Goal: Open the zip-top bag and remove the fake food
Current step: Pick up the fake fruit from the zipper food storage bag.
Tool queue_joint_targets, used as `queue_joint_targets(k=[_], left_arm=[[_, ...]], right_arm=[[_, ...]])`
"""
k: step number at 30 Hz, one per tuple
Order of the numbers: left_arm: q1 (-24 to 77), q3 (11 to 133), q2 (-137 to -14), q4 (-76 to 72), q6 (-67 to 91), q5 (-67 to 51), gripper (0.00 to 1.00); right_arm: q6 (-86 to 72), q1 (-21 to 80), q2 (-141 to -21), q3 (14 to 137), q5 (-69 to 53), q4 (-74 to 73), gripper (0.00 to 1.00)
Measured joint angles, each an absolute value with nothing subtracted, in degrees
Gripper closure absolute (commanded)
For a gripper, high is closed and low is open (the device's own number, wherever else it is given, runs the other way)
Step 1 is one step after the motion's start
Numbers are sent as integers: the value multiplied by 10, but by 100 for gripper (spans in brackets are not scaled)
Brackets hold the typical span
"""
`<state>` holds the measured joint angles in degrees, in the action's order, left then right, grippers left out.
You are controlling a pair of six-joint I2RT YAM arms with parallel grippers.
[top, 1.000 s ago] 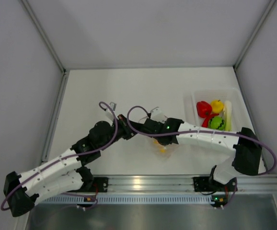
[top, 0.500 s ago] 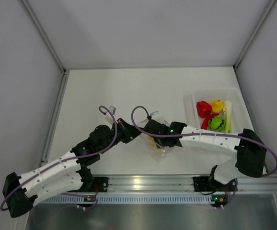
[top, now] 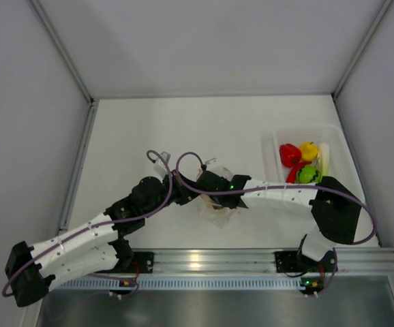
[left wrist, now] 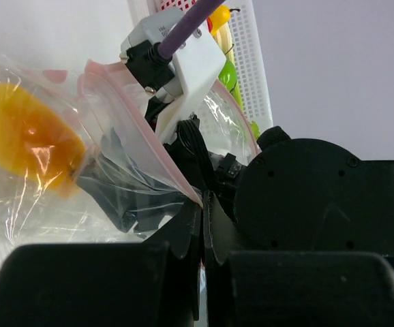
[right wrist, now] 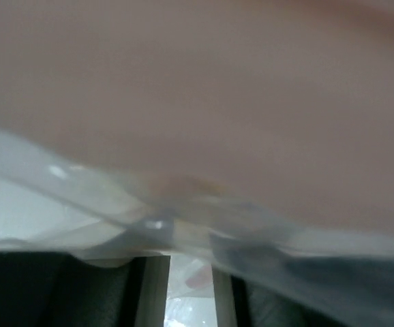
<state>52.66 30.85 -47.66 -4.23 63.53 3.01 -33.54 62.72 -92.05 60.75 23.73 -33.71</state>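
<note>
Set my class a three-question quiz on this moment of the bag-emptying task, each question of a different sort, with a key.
1. True or false: the zip-top bag is empty.
2. Where do the red pepper and the green ball lie? A in the white tray; B in the bag; C in the left gripper.
3. Fill in: the left gripper is shut on the ___.
Key: 1 false, an orange piece shows inside it. 2 A. 3 zip-top bag.
</note>
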Motion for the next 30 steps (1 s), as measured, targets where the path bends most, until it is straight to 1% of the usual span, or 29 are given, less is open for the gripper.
queue_joint_targets(k=[4, 5, 6, 7, 9, 14, 15, 22, 27, 30], left_arm=[[527, 307, -475, -43, 631, 26, 100], [527, 306, -472, -43, 630, 26, 100], [527, 305, -471, -42, 628, 25, 100], [527, 305, -470, -41, 627, 25, 100], [526, 303, -470, -35, 624, 24, 100], [526, 301, -470, -22, 614, 21, 100], [526, 301, -470, -21, 613, 18, 100], [526, 300, -475, -26, 609, -7, 100], [526, 300, -475, -26, 602, -20, 100], [526, 300, -476, -25, 598, -22, 100]], right_arm=[[-331, 622, -929, 608, 239, -299, 65], [-329, 620, -933, 608, 237, -290, 62], [-327, 619, -937, 609, 236, -283, 56], [-324, 618, -943, 612, 231, -279, 52], [-314, 615, -957, 619, 221, -269, 47], [-284, 604, -991, 640, 192, -260, 40], [-279, 602, -996, 643, 189, -259, 37], [-242, 585, -1006, 646, 134, -226, 37], [-201, 571, -1025, 647, 87, -189, 35], [-188, 570, -1040, 653, 72, -181, 36]])
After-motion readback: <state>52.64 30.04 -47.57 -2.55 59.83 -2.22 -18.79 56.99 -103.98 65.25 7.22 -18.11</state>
